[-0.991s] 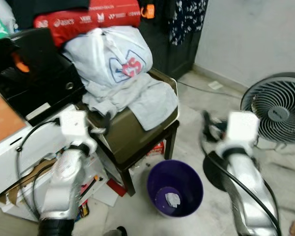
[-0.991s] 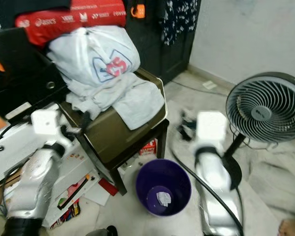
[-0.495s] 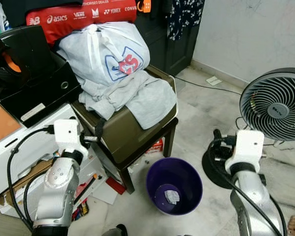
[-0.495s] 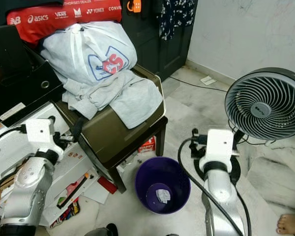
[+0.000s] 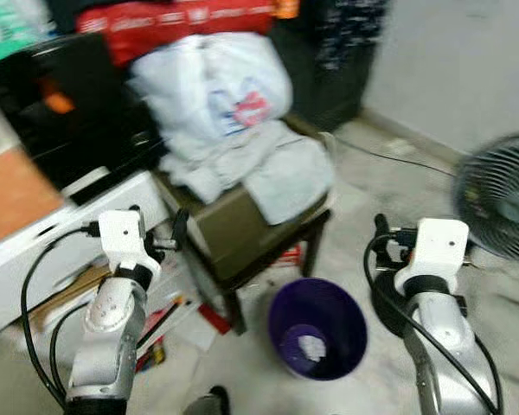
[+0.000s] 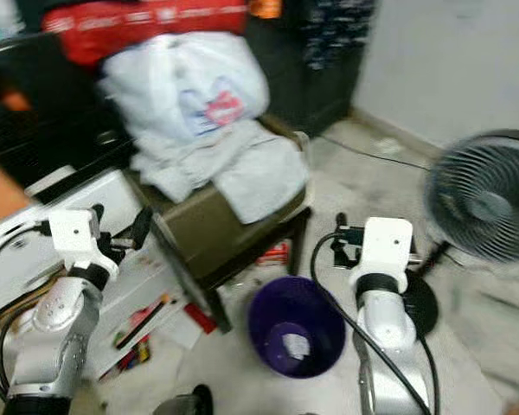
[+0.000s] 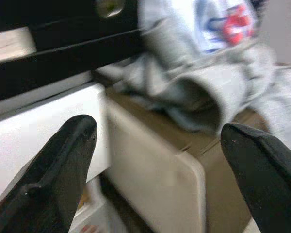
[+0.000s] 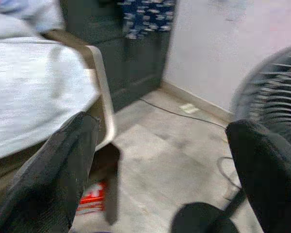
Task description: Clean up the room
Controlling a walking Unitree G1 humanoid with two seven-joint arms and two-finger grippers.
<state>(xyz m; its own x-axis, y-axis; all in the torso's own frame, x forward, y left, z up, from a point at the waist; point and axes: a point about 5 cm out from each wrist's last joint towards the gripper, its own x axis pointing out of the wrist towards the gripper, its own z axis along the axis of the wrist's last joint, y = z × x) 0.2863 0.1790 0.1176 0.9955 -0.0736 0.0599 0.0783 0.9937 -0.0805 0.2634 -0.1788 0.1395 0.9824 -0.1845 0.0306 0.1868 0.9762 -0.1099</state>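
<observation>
- the head views are blurred.
- a round purple plastic bin (image 5: 318, 328) stands on the pale tiled floor (image 5: 389, 181) just in front of a low brown stool with dark legs (image 5: 242, 233), between the two silver arms; a small crumpled white scrap (image 5: 311, 347) lies in its bottom.
- a heap of grey clothes (image 5: 259, 164) and a white knotted bag with a red and blue logo (image 5: 212, 91) rest on the stool.
- the left tool (image 7: 155, 141) is held near the stool's front corner, its two black fingers spread wide with nothing between them.
- the right tool (image 8: 160, 160) hangs above the floor beside a dark round standing fan (image 5: 500, 194), fingers likewise wide apart and holding nothing.
- loose papers and coloured items (image 5: 169, 316) lie on the floor under the white cabinet (image 5: 60, 233) at the robot's left.
</observation>
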